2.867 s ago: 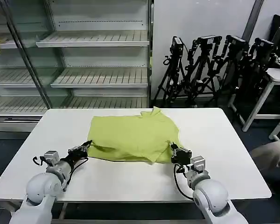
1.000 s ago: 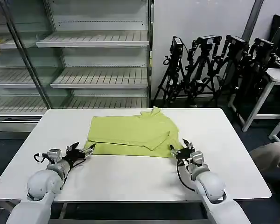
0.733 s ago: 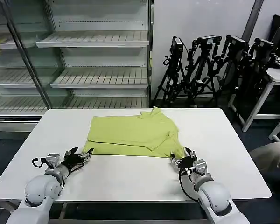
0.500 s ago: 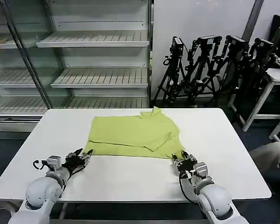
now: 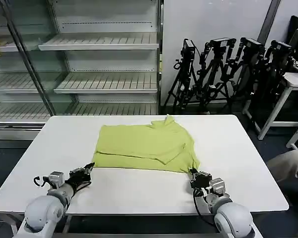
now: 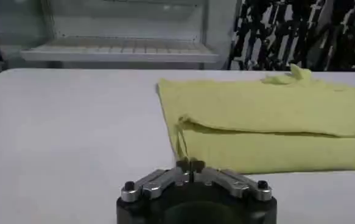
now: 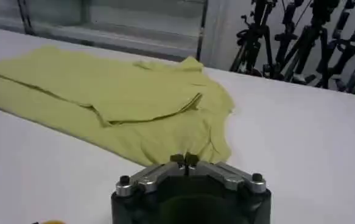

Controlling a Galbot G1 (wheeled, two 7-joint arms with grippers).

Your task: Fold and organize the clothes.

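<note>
- Both grippers have drawn back toward the near edge of the table since half a second ago, and their fingers, spread then, are now pressed together on the fabric.
- Left gripper (image 5: 88, 169) holds the T-shirt's (image 5: 144, 147) near-left corner, at about 8 o'clock from the shirt's middle; its wrist view shows the fingertips (image 6: 190, 165) meeting on the fabric.
- Right gripper (image 5: 194, 174) holds the near-right corner, at about 4 o'clock; its wrist view shows the tips (image 7: 186, 160) closed on the hem.
- Lime yellow-green T-shirt lies folded into a wide, flat rectangle at the table's centre, one layer overlapping another along a diagonal crease, with a small bump of cloth at its far edge.
- White table (image 5: 238, 148) is smooth and matte, with bare surface all round the shirt, widest at 3 and 9 o'clock.
- Behind it stand metal shelves (image 5: 104, 59) at 11 o'clock and black tripods (image 5: 228, 69) at 1 o'clock.
</note>
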